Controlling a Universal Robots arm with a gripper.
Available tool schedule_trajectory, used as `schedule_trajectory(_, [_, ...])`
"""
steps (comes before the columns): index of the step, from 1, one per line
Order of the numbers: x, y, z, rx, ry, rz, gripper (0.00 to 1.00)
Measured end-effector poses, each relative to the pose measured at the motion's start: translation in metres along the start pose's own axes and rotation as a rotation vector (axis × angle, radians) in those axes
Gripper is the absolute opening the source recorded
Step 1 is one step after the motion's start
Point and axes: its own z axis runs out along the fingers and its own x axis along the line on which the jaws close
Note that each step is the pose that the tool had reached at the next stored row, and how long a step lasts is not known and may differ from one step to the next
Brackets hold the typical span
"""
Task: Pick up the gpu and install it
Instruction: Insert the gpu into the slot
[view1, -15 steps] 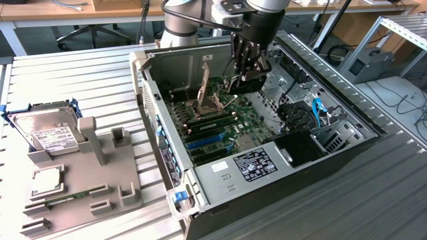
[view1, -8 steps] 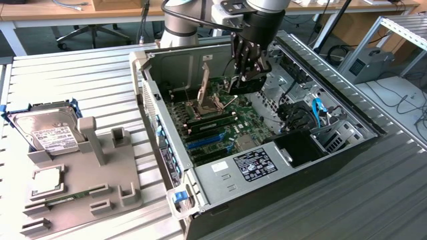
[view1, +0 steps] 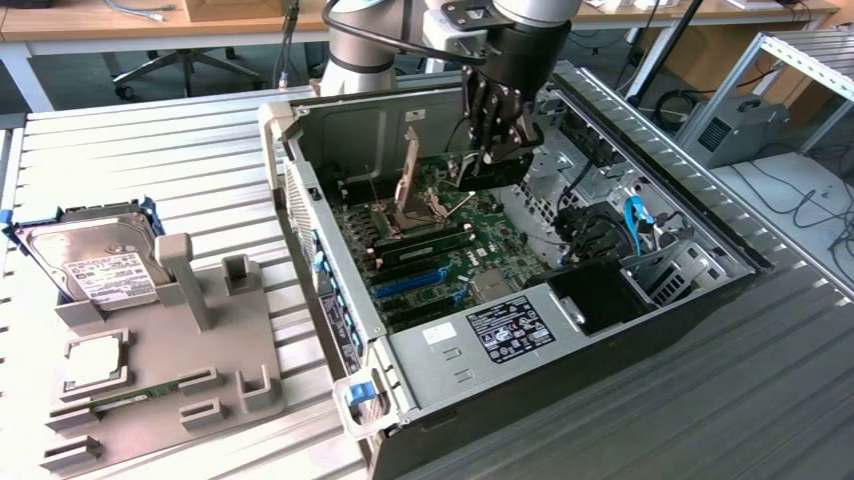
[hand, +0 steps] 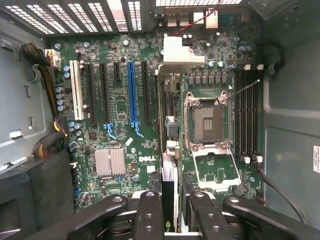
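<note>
1. Hard drive (view1: 91, 262): silver boxy metal with a white label, tilted in a slot at the exterior view's left end of a grey moulded plastic holder (view1: 200, 385). The holder lies on the ribbed metal counter (view1: 160, 150).
2. Holder also has a square silver chip (view1: 94, 362) in a recess, and a narrow green memory stick (view1: 127, 393) lying flat just below it.
3. Computer case (view1: 534, 395): open, grey sheet metal, black front end, side panel off, resting on the counter right of the holder.
4. Motherboard (view1: 461, 262): green, flat on the case floor. The wrist view shows long black slots, one blue slot (hand: 132, 92), one white slot (hand: 76, 90), a ribbed silver heatsink (hand: 110, 162) and an open CPU socket (hand: 207, 120) with a metal frame.
5. Tool (view1: 497, 155): black, jointed fingers, hanging inside the case above the motherboard, closed on the gpu.
6. Gpu (view1: 491, 170): held edge-on between the fingers, black body, over the board's upper part in the exterior view. In the wrist view it is a thin vertical card (hand: 170, 165) running from the tool toward the rear vents, silver bracket end (hand: 181, 50) far away. It probably has not seated in a slot, hard to tell.
7. Exterior view's right: black drive bay with blue cable (view1: 635, 215).
</note>
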Motion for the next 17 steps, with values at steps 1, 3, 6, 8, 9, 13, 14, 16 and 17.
schedule_trajectory(1, [0.0002,0.0002,0.0,0.0,0.0,0.0,0.26])
schedule_trajectory(3, [0.0008,0.0005,0.0,0.0,0.0,0.0,0.26])
schedule_trajectory(6, [0.0016,0.0008,0.0002,0.0,-0.0001,0.0,0.26])
schedule_trajectory(8, [0.002,0.0009,0.0002,0.0,0.0,0.0,0.26])
schedule_trajectory(9, [0.0024,0.001,0.0004,0.0,0.0,0.0,0.26])
schedule_trajectory(13, [0.0033,0.0013,0.0007,0.0,0.0,0.0,0.26])
schedule_trajectory(14, [0.0034,0.0014,0.0007,0.0,-0.0001,0.0,0.26])
schedule_trajectory(16, [0.0038,0.0016,0.0009,0.0,0.0,0.0,0.26])
schedule_trajectory(17, [0.004,0.0016,0.0009,0.0,0.0,0.0,0.26])
